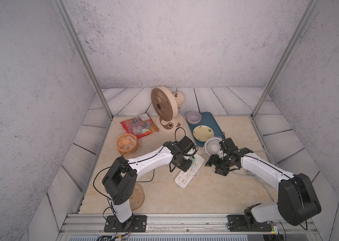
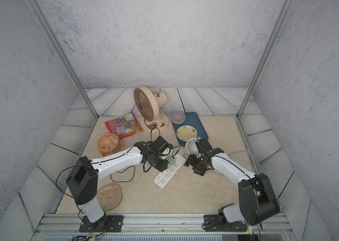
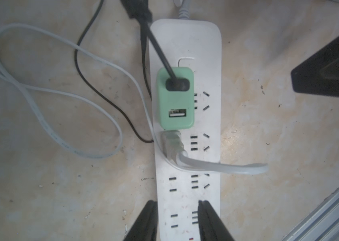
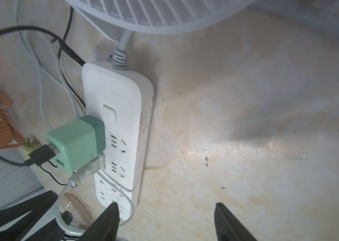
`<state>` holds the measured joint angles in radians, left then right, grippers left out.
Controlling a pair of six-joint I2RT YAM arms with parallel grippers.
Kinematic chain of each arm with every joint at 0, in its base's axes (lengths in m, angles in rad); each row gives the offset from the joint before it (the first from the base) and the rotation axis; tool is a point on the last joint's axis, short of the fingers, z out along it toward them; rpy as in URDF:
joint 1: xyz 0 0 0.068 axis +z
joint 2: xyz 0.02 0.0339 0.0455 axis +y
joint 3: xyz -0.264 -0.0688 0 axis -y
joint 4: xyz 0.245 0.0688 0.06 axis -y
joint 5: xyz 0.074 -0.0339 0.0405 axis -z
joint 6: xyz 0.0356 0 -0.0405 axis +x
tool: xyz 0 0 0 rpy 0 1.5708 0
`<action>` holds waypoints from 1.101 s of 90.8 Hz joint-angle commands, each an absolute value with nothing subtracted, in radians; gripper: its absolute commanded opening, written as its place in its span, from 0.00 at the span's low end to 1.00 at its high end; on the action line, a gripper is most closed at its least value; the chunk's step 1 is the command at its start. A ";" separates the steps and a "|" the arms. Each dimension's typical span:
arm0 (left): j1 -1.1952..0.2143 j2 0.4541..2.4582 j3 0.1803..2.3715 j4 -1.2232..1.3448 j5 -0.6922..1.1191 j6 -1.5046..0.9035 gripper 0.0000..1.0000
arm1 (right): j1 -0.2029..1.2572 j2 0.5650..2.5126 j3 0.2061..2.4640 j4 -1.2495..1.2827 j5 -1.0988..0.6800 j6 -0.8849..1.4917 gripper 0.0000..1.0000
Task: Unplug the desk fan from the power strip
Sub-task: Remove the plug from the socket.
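Note:
The beige desk fan (image 1: 164,108) stands at the back, and a thin white cable runs from its base toward the power strip (image 1: 187,173) (image 3: 185,41) mid-table. In the strip sit a green USB adapter (image 3: 175,100) (image 4: 74,141) with a black lead and, beside it, a white plug (image 3: 171,144) (image 4: 95,164) with a flat white cable. My left gripper (image 3: 178,219) (image 1: 182,167) hovers over the strip's free end, jaws apart, with bare sockets between them. Beside the strip, my right gripper (image 4: 164,219) (image 1: 214,168) is wide open over bare table.
A small white fan (image 1: 213,147) stands close behind the right gripper. An orange fan (image 1: 126,144) and a red snack packet (image 1: 139,126) lie at the left. The blue tray (image 1: 212,121) holds a bowl (image 1: 193,116) and a plate (image 1: 203,132). A clear lid (image 2: 109,196) lies near the left arm's base.

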<state>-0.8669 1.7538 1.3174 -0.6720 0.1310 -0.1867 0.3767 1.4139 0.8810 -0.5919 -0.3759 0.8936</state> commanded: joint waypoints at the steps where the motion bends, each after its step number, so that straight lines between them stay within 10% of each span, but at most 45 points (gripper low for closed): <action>1: -0.877 1.746 1.287 -0.540 0.135 -0.162 0.38 | 0.380 1.434 0.908 -0.552 -0.412 0.921 0.73; 49: -0.896 1.842 1.337 -0.527 0.057 -0.112 0.33 | 0.383 1.475 0.915 -0.519 -0.439 0.941 0.72; 100: -0.903 1.806 1.308 -0.469 0.083 -0.165 0.00 | 0.423 1.551 0.908 -0.424 -0.497 0.996 0.68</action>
<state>-0.8944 1.8366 1.3155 -0.5201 0.0513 -0.1394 0.4053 1.5391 0.9241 -0.4683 -0.4694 0.9611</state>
